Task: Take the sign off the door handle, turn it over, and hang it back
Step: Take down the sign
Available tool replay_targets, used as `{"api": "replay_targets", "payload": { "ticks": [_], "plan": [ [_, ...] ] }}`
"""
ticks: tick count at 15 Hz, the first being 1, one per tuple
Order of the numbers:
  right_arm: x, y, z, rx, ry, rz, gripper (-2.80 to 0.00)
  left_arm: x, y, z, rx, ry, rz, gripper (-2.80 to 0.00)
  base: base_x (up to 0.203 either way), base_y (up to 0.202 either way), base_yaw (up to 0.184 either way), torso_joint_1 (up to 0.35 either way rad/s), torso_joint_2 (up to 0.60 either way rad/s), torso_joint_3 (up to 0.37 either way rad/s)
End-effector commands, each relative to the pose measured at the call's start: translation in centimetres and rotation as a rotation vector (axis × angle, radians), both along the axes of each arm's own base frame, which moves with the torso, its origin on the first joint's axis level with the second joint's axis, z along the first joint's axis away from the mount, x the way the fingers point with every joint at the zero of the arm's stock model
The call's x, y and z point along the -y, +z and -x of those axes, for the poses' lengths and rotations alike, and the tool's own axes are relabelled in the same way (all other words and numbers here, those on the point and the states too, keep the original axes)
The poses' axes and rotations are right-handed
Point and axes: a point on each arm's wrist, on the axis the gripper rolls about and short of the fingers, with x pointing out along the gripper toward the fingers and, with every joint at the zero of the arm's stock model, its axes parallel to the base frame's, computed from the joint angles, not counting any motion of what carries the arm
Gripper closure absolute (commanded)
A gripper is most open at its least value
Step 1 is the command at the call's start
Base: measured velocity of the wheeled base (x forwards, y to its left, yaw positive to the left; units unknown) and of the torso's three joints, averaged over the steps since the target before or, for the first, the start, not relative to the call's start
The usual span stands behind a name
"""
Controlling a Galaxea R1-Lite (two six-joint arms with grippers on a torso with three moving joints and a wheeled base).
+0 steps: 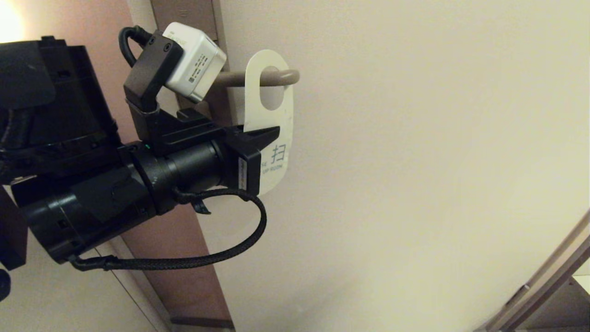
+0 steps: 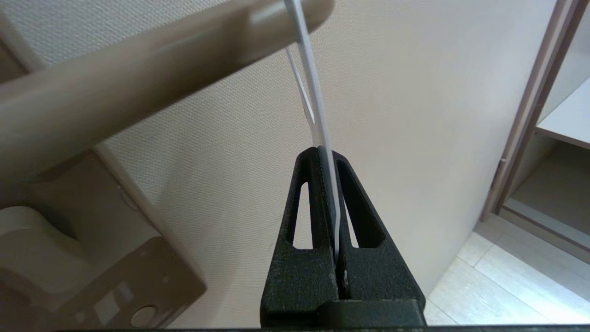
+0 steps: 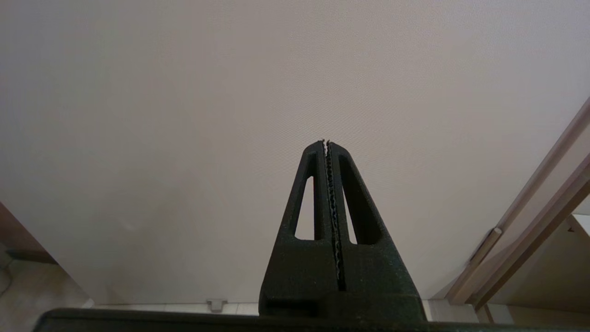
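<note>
I see the pale door point(image 1: 415, 161) filling most of my head view, its tall lock plate point(image 1: 184, 14) at the left edge. My left arm reaches across to it; the left gripper point(image 1: 269, 133) has its fingers pressed together on the lower half of the sign point(image 1: 279, 115). The sign hangs on the door handle point(image 1: 276, 77), the lever passing through its oval hole, white side facing me. My right gripper point(image 3: 326, 143) is parked facing the door, fingers closed on nothing.
</note>
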Motion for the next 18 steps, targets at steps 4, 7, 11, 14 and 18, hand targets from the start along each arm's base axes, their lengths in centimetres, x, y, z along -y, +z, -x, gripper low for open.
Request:
{"api": "replay_targets", "payload": {
  "ticks": [4,7,11,14,18],
  "plan": [
    [0.00,0.00,0.00,-0.001,0.001,0.000,0.00,0.69,0.34,0.54,0.010,-0.031,0.008,0.00,0.000,0.000,0.000,0.000,0.00,0.000],
    [0.00,0.00,0.00,-0.001,0.001,0.000,0.00,0.92,0.36,0.82,0.010,-0.046,0.010,0.00,0.000,0.000,0.000,0.000,0.00,0.000],
    [0.00,0.00,0.00,-0.001,0.001,0.000,0.00,1.18,-0.03,0.54,0.001,-0.048,0.000,0.00,0.000,0.000,0.000,0.000,0.00,0.000],
    [0.00,0.00,0.00,-0.001,0.001,0.000,0.00,1.18,0.06,0.59,0.004,-0.048,0.001,0.00,0.000,0.000,0.000,0.000,0.00,0.000],
    [0.00,0.00,0.00,-0.001,0.001,0.000,0.00,1.05,0.58,0.48,0.018,-0.041,0.019,0.00,0.000,0.000,0.000,0.000,0.00,0.000]
  ]
}}
